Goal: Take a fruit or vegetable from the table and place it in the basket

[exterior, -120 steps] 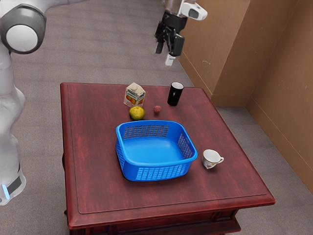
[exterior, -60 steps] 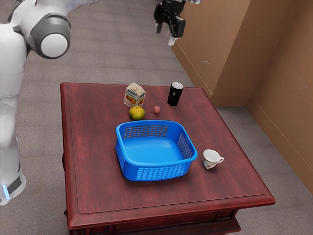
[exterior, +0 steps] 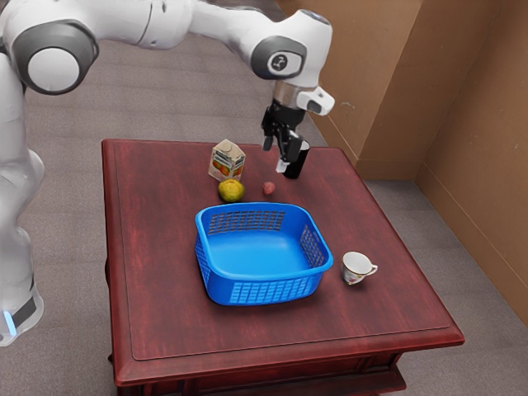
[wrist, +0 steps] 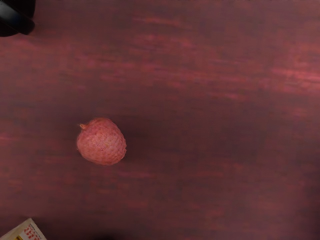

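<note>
Red fruit (exterior: 269,188) and yellow fruit (exterior: 232,190) both rest on the worktop (exterior: 165,322), outside the basket (exterior: 268,291), so neither the pick nor the placing is done. The pincer (exterior: 279,153) is released, its two fingers apart with nothing between them. Reach, grasp, lift, carry and drop all remain; I judge this the approach, most likely to the red fruit. That one lies beneath the pincer and apart from it, between the carton (exterior: 227,161) and the black cup (exterior: 295,162), touching neither. Being small and round, it could roll if a fingertip nudged it.
</note>
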`<state>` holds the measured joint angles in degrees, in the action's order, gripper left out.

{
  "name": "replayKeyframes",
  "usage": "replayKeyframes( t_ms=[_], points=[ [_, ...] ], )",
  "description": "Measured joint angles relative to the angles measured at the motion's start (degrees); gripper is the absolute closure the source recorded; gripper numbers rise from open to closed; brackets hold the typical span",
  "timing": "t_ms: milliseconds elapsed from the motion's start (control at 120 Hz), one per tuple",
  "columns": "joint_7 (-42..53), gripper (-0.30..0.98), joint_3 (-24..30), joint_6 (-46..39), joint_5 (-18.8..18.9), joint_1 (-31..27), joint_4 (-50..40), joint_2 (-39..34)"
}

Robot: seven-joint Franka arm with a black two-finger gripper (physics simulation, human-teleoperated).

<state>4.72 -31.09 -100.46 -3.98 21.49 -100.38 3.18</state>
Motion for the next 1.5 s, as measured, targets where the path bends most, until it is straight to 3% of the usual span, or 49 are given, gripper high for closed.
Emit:
replayKeyframes(
  t_ms=[567,1500],
  points=[
    [2.5,0.03,-0.6,-16.0,-1.2,-1.3,-10.1,3.7],
    [3.8,0.11,-0.6,-19.4,-1.4,-2.2,-10.9,6.0]
  ],
)
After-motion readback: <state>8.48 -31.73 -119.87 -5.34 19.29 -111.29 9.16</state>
